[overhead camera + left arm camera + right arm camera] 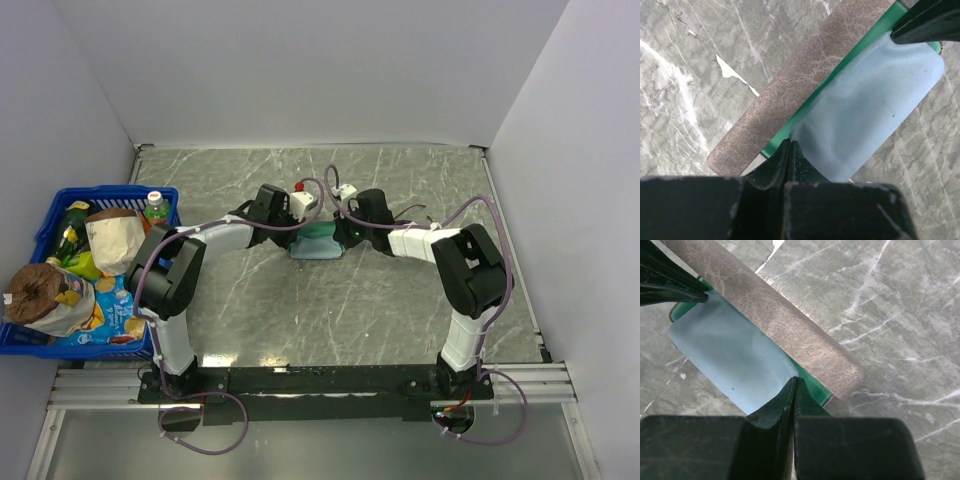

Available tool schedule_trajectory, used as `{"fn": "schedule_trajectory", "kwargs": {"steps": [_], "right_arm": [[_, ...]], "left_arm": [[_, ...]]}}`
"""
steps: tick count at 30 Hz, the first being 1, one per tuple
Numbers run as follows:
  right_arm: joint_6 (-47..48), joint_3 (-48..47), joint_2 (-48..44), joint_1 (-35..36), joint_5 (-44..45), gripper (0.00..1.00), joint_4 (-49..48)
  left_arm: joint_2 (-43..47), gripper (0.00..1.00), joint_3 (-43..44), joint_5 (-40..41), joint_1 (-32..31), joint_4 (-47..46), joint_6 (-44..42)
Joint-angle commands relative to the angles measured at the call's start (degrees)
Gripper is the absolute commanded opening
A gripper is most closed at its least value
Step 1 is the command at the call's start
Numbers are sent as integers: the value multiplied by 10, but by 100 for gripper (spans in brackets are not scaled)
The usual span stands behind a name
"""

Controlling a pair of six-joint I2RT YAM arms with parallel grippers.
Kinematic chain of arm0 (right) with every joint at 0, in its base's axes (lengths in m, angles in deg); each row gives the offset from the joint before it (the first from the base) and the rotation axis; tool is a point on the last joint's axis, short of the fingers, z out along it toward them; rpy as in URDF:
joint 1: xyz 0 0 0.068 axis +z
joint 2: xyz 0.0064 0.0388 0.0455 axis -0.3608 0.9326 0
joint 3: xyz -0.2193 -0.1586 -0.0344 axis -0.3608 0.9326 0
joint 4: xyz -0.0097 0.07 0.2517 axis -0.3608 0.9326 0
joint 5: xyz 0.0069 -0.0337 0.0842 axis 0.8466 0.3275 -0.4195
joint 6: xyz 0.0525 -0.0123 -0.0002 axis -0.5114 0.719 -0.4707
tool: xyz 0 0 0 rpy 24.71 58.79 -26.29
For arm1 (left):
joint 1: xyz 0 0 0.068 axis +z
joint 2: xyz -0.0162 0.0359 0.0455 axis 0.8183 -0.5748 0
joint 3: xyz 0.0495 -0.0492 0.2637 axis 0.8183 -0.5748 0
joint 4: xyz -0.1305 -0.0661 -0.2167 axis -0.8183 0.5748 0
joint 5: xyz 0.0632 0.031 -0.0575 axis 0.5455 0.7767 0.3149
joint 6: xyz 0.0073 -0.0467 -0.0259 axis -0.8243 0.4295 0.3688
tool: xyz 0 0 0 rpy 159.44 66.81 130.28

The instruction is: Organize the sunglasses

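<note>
Both arms are reaching in toward the middle of the top view, meeting over an open case (790,85) that is lying on the grey marbled surface (300,310). The case's brown-grey lid is running as a diagonal band through both wrist views, with a thin strip of green lining (865,42) showing along its inner edge.

A light blue cloth (870,110) is lying spread over the inside of the case, covering nearly all of the lining.

The left fingers (785,155) are pressing together at the bottom centre of the left wrist view, pinching one corner of the cloth. The right fingers (790,395) are pressing together in the same way at the bottom centre of the right wrist view, pinching the corner at the other end of the same long edge, the one next to the lid. Each pair is also showing dark in the other's view, at an upper corner of the frame.

The sunglasses are lying to the right of the case, with only their thin dark arms showing behind the right arm in the top view; the cloth is hiding the inside of the case.

At the left edge of the top view, a blue basket (100,190) is sitting on the surface, holding snack bags and bottles.
</note>
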Motion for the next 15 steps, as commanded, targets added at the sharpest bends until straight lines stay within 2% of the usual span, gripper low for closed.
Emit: {"fn": "schedule_trajectory", "kwargs": {"steps": [1, 15], "right_arm": [[19, 4, -28, 10, 17, 0, -34], [40, 20, -38, 18, 46, 0, -61]], "left_arm": [[30, 1, -3, 16, -9, -17, -3], [31, 1, -9, 41, -14, -27, -5]]}}
